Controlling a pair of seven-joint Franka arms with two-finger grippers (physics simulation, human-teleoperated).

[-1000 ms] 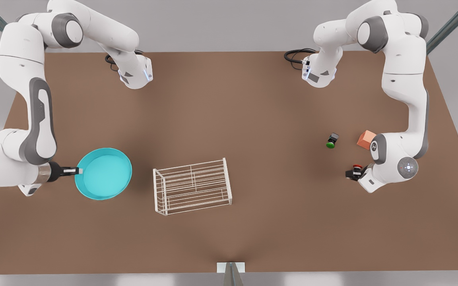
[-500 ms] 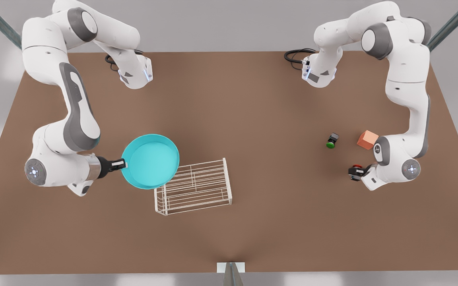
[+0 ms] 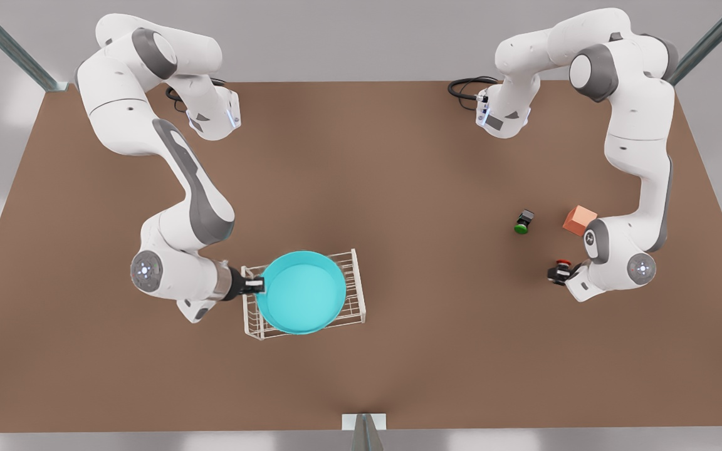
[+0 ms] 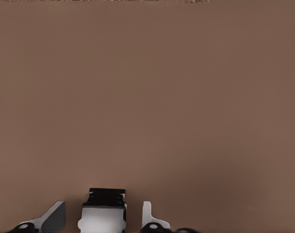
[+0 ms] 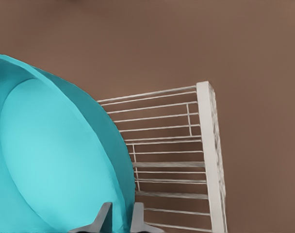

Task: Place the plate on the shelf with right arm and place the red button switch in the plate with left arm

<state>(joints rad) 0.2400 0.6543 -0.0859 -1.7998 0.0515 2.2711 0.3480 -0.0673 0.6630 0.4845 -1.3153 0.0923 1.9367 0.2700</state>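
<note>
Right pincer (image 3: 254, 286) is gripping the plate (image 3: 301, 293) rim over the shelf (image 3: 356, 285).
Lower level; left pincer (image 3: 563, 273) is open at the red button switch (image 3: 563, 262).

- We find no readable text, label, brand, number or sign on anything in these views.
</note>
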